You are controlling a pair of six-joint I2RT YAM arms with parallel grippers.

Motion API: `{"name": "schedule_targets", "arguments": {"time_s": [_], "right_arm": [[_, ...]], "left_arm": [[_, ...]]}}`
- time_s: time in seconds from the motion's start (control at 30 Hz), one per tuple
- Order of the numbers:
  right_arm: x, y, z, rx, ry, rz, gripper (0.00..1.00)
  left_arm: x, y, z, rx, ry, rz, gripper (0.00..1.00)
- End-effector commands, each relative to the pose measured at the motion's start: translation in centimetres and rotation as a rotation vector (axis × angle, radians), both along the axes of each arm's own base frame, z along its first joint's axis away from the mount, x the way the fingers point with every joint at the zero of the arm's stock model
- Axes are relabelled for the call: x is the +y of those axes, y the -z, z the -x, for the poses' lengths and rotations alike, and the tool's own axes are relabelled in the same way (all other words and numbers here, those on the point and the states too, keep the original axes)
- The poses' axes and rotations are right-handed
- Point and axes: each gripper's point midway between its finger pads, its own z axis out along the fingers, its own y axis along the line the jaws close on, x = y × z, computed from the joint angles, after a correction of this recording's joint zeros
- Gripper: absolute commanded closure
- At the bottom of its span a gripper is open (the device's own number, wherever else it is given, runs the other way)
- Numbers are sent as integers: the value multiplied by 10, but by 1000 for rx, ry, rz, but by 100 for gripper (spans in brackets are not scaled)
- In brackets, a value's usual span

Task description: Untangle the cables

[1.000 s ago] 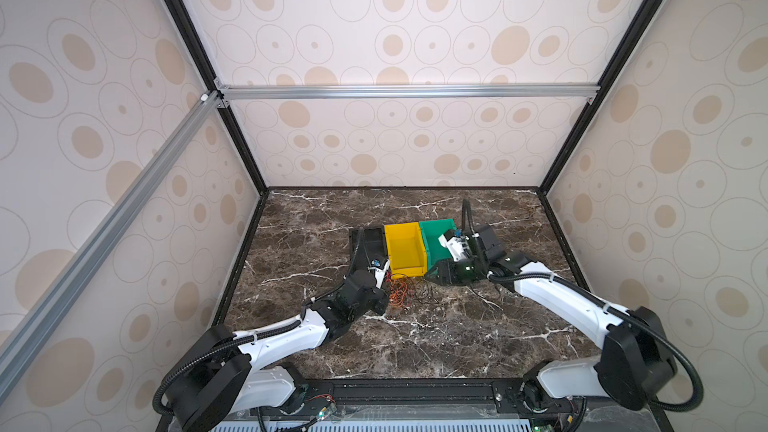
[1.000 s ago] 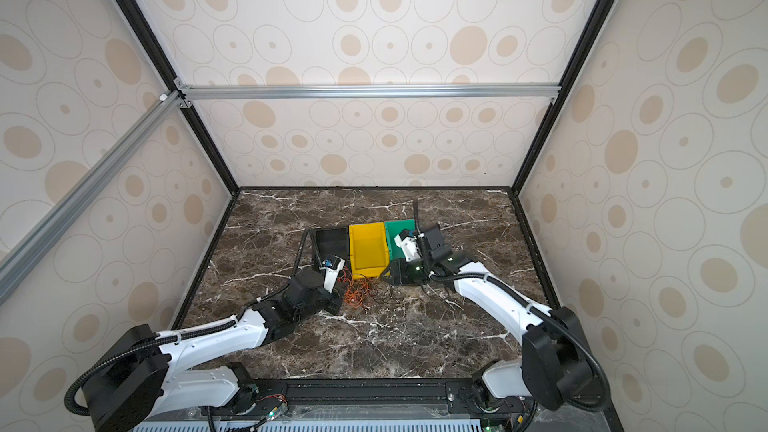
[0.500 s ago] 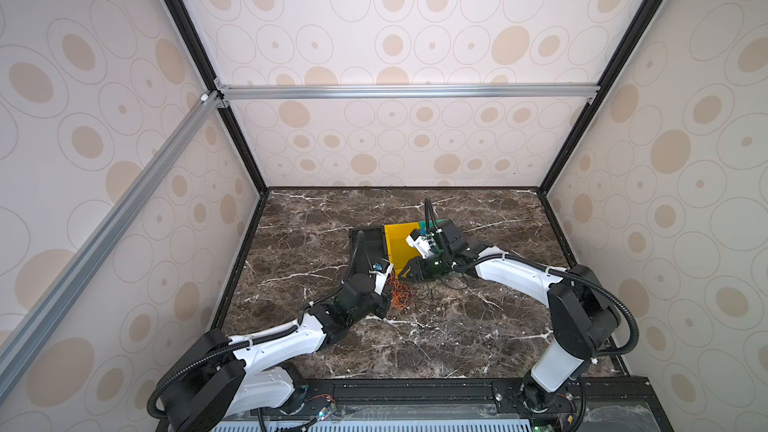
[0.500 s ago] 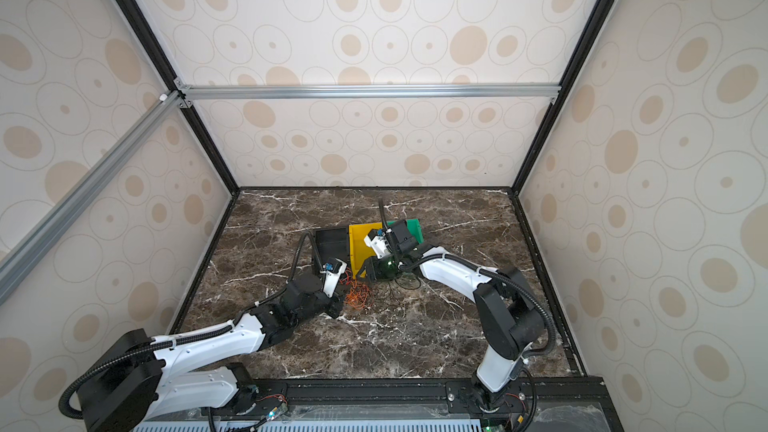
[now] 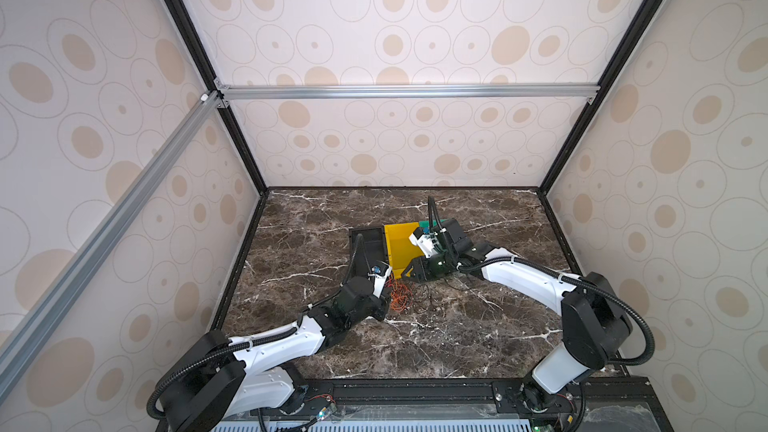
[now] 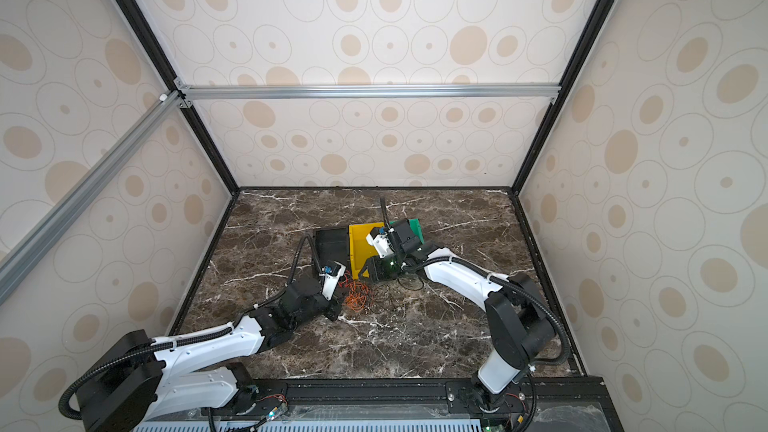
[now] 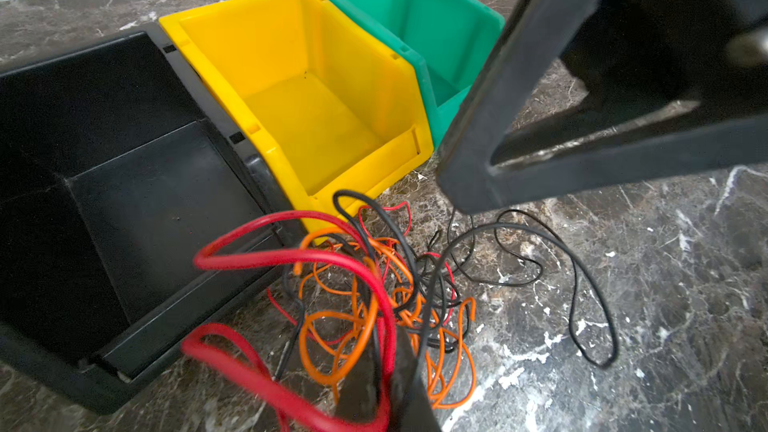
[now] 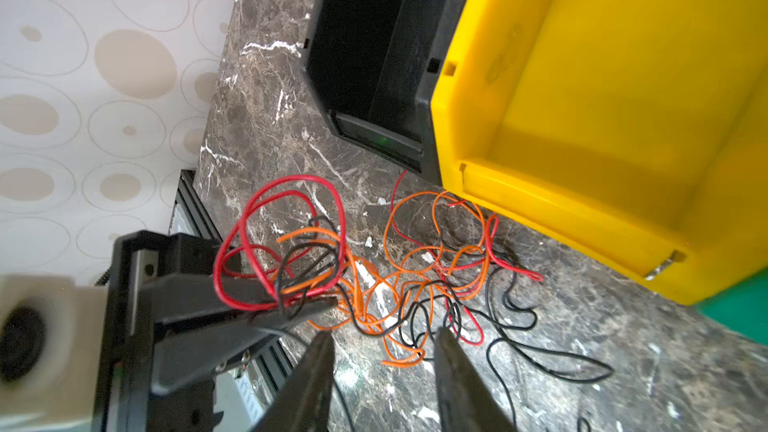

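The cables [image 5: 402,299] [image 6: 360,295] lie as a tangle of orange, red and black strands on the marble, just in front of the yellow bin. My left gripper [image 7: 392,342] [image 8: 320,305] is shut on a bunch of red, orange and black loops, lifted slightly at the tangle's left side. The right gripper [image 8: 386,336] [image 5: 409,275] is open and empty, hovering low over the tangle's right part, its fingertips astride orange and black strands without touching them. A thin black cable [image 7: 582,284] trails off to the right.
Three open bins stand side by side behind the tangle: black [image 7: 124,151], yellow [image 7: 365,68] and green [image 7: 453,22]. The right gripper's finger [image 7: 469,176] hangs close to the yellow bin's front lip. Patterned walls enclose the marble table [image 5: 457,334].
The right arm has swung left from over the green bin and dropped to the front of the yellow bin, above the tangle. The left gripper has stayed put, shut on its strands.
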Motion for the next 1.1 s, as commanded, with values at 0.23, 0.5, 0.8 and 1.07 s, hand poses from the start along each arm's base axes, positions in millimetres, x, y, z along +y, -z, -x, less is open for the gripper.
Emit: {"name": "schedule_targets", "arguments": {"time_s": [0.23, 0.5, 0.8, 1.07], "right_arm": [[8, 7, 19, 21, -97, -2, 50], [11, 20, 27, 38, -119, 30, 70], [3, 10, 21, -41, -89, 69, 100], [1, 4, 19, -55, -73, 68, 100]], "left_arm": [[-5, -17, 0, -39, 6, 53, 94], [-7, -22, 0, -47, 9, 79, 92], [0, -15, 3, -20, -16, 72, 80], [10, -7, 12, 13, -37, 97, 62]]}}
